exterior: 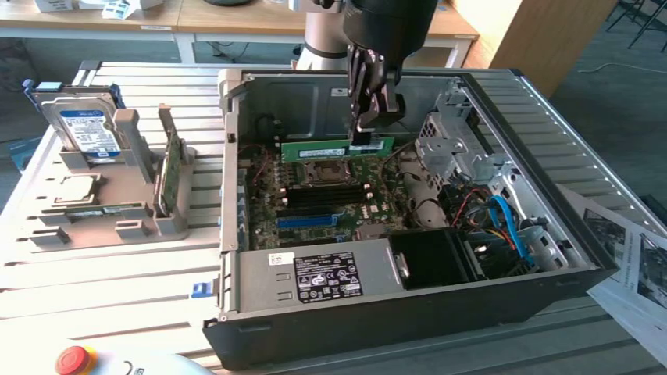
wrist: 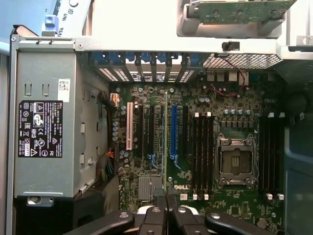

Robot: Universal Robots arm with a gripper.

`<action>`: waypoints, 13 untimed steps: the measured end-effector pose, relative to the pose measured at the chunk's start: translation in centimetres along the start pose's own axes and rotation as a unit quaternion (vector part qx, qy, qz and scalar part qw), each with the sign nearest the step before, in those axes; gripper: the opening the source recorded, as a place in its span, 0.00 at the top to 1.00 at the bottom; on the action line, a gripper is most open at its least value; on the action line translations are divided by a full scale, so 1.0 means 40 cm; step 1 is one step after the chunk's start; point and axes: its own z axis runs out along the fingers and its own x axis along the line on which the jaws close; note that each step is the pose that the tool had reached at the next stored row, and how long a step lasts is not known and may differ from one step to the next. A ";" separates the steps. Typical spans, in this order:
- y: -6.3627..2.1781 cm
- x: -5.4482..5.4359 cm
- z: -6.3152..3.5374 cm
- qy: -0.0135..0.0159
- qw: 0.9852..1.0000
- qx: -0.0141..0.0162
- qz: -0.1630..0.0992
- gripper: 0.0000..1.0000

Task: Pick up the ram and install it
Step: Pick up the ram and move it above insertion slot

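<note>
Exterior view: your gripper [exterior: 367,139] is clamped tight on the top edge of the ram [exterior: 336,148]. The stick hangs level and edge-down inside the open case [exterior: 417,316], over the expansion slots, beside the blue one. Wrist view: you see the stick edge-on between the fingers, above the motherboard beside the black memory slots [wrist: 200,152]. It looks light, stiff, thin and fragile, so I'd grip only the bare top edge.

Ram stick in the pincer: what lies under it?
Under the ram, held in the shut pincer, lies the motherboard with its expansion slots. The ram covers the board strip behind it.
</note>
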 end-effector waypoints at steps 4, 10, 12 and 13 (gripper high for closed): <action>0.000 0.001 0.000 0.000 1.000 0.000 0.002 0.88; -0.004 0.003 0.000 -0.001 1.000 -0.004 0.004 0.88; -0.004 0.003 0.000 -0.001 1.000 -0.004 0.005 0.88; -0.004 0.003 0.000 -0.001 1.000 -0.004 0.005 0.88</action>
